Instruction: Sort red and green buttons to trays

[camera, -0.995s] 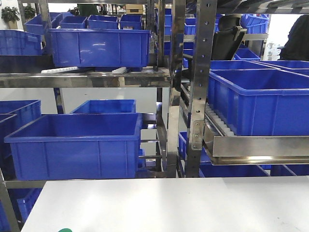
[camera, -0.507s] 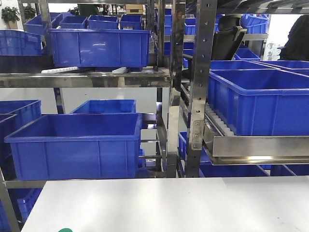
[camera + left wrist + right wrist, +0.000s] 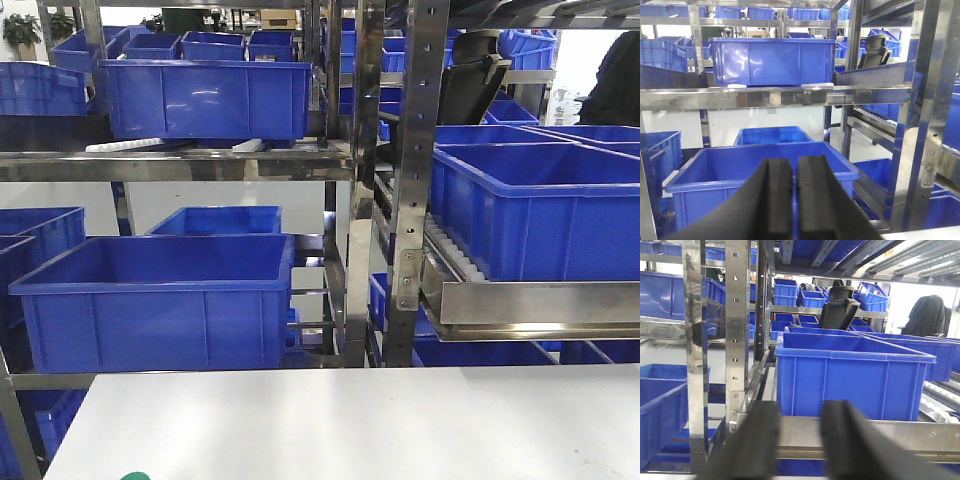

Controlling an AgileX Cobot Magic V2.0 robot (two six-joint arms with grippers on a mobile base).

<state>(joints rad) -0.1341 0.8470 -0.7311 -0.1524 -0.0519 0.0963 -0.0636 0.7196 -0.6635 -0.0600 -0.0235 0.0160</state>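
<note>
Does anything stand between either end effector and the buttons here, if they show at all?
Cannot be judged: no button or tray shows. Only a green sliver peeks in at the near edge of the white table. The left end effector, shut, and right end effector, open, both face shelved blue crates.

Glossy deep blue rectangular plastic crates (image 3: pixel 150 300) sit in a mirror-bright silver steel rack (image 3: pixel 412 150) with rows of dark punched holes, above a plain matte white surface (image 3: pixel 350 420) edged by a bright green sliver (image 3: pixel 135 476); the left tool (image 3: pixel 794 167) and right tool (image 3: pixel 799 412) are matte black.
</note>
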